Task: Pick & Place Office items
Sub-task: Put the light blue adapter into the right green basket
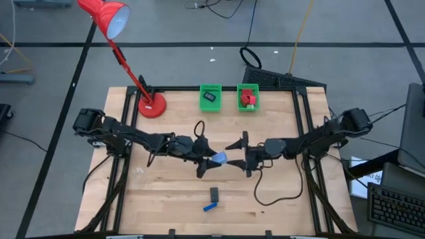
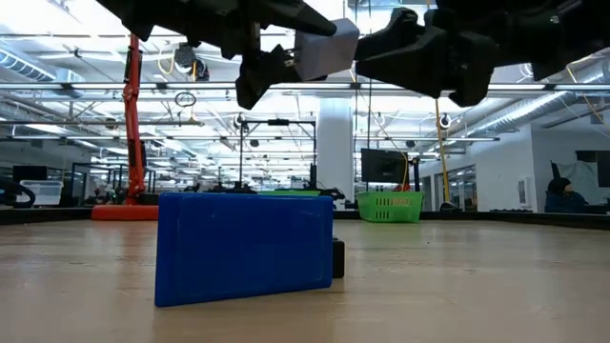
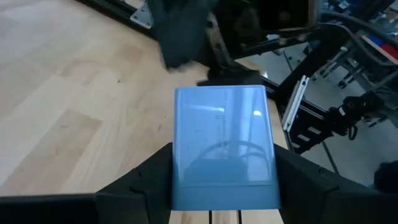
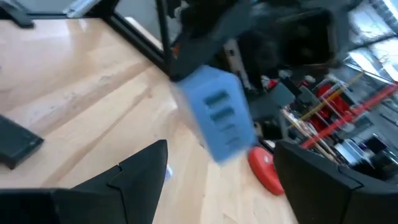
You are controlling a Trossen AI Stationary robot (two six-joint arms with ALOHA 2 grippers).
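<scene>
A pale blue cube (image 1: 218, 158) hangs in the air over the middle of the table, with my left gripper (image 1: 210, 160) shut on it. It also shows in the left wrist view as the cube (image 3: 221, 140) and high up in the low view as the cube (image 2: 325, 50). My right gripper (image 1: 240, 155) stands open just to the cube's right, facing it, with the cube (image 4: 217, 118) ahead of its fingertips and not between them. A black oblong (image 1: 215, 193) lies flat and a dark blue oblong (image 1: 210, 206) stands on its long edge on the table nearer the front edge. My left gripper pinches the cube's two opposite side faces (image 3: 178, 180) between its two fingers, at the end nearest the wrist. The fingers (image 3: 146, 183) come from the table's left, almost level and slanting a little down. The cube sticks out beyond the fingertips, lifted clear of the table.
Two green baskets stand at the far edge: the left one (image 1: 210, 105) holds a dark piece, the right one (image 1: 247, 107) red pieces. A red desk lamp (image 1: 151, 105) stands at the far left. A cable (image 1: 265, 196) loops on the table under my right arm.
</scene>
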